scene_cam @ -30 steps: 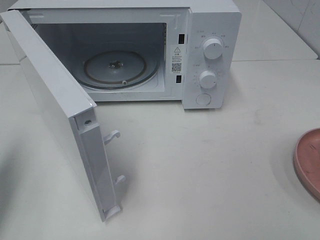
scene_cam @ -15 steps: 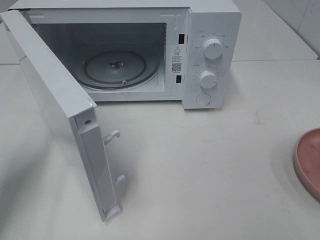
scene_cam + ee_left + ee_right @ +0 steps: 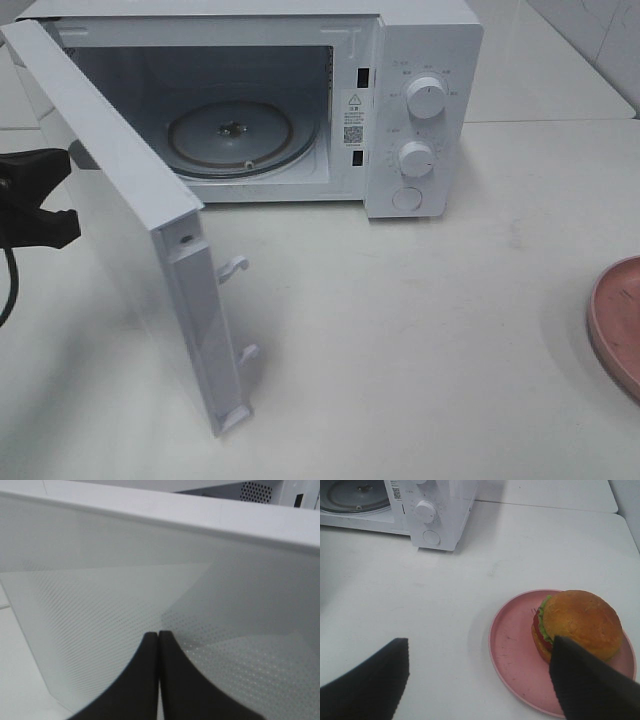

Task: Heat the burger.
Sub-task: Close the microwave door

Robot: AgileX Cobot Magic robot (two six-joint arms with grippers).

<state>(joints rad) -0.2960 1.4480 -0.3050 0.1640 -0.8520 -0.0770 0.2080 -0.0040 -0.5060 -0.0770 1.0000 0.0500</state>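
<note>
The right gripper (image 3: 479,680) hangs with its jaws spread wide and nothing between them, and the burger (image 3: 577,625) sits just ahead of it, off toward one finger rather than centred in the gap. It rests on the far half of the pink plate (image 3: 512,645), bun uppermost, lettuce and tomato showing at the edge that faces the gap. Being round, it offers no long axis to line up with (any approach across the bun should serve equally), so what matters is the sideways offset: my judgement is that the gripper needs to shift toward the burger's side before it comes down.

Farther off, across bare table (image 3: 420,600), stands the microwave (image 3: 425,60), its door (image 3: 110,200) swung open and the glass turntable (image 3: 230,138) bare inside. The burger lies well apart from that opening, out of the high camera's view, where only the plate's edge shows.

The left gripper (image 3: 159,636) is pinched shut on nothing, tips right against the door's outer face, and far from the burger. The right arm is plainly the nearer one, so I judge the pick-up falls to it
</note>
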